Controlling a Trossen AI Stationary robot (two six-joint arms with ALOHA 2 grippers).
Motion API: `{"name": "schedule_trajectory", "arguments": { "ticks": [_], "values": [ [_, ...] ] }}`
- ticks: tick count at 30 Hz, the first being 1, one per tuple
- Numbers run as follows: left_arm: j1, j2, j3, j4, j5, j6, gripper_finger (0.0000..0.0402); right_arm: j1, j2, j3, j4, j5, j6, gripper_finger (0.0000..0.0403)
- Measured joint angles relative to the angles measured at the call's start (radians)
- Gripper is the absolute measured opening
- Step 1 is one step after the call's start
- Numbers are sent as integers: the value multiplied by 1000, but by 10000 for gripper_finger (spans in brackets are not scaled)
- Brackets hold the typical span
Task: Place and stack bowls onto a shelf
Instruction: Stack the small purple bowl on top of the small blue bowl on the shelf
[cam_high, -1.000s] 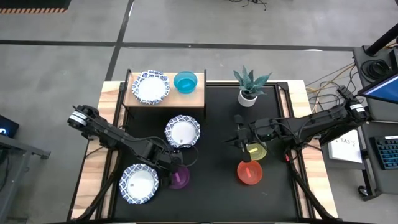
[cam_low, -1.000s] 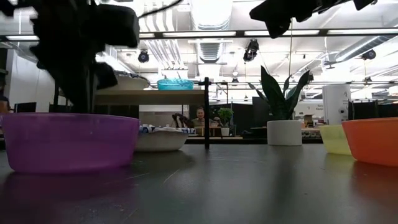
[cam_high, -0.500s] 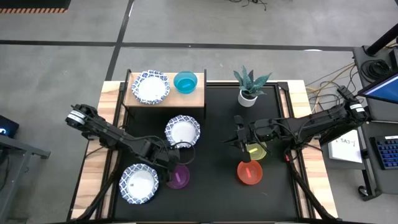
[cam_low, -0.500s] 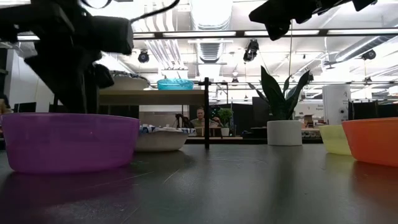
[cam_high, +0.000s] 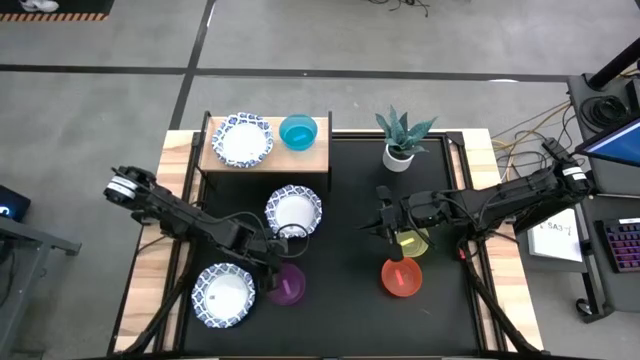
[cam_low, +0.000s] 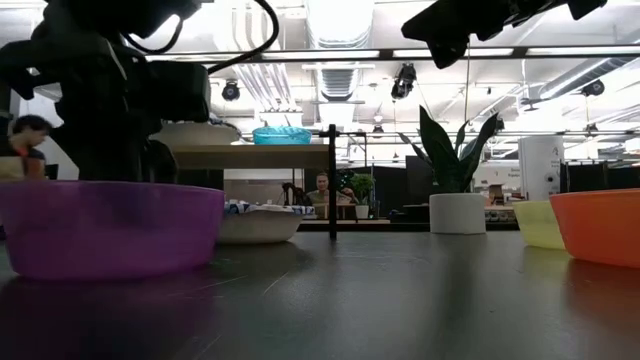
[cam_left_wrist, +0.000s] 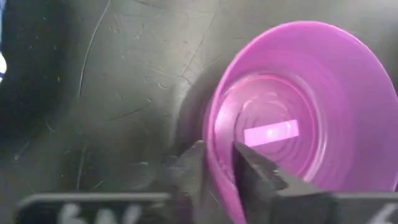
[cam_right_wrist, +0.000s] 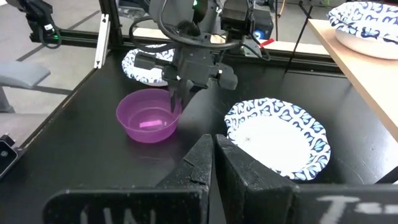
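Note:
The purple bowl (cam_high: 291, 288) stands on its base on the black table, near the front. My left gripper (cam_high: 273, 272) is down at its far-left rim, shut on it. My right gripper (cam_high: 384, 226) hangs shut and empty above the table, just left of the yellow bowl (cam_high: 412, 242) and the red bowl (cam_high: 402, 278). The shelf (cam_high: 316, 160) at the table's far left carries one patterned bowl (cam_high: 241, 139) and the blue bowl (cam_high: 298, 131). Two more patterned bowls (cam_high: 294, 211) (cam_high: 224, 295) lie on the table. My left gripper (cam_left_wrist: 219, 163) has the purple bowl's rim (cam_left_wrist: 219, 186) pinched, one finger (cam_left_wrist: 252, 171) inside the bowl and the other finger (cam_left_wrist: 191, 171) outside. The fingers come from above, pointing down. The bowl stands level on the table (cam_low: 110, 228).
A white pot with a green plant (cam_high: 400, 142) stands at the table's far side, right of the shelf. Bare black table lies between the purple bowl and the red bowl. People show in the room beyond the table in the low view.
My left gripper has moved a little toward the table's left edge and down onto the purple bowl's rim. The bowl has stayed where it was.

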Motion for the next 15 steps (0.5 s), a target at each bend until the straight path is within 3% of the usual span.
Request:
{"name": "schedule_trajectory", "arguments": {
  "ticks": [3,15],
  "values": [
    [0,-5,0,1,0,2,9,0,0,0,0,0,0,9],
    [0,-5,0,10,1,8,0,0,0,-1,0,1,1,9]
  ]
}}
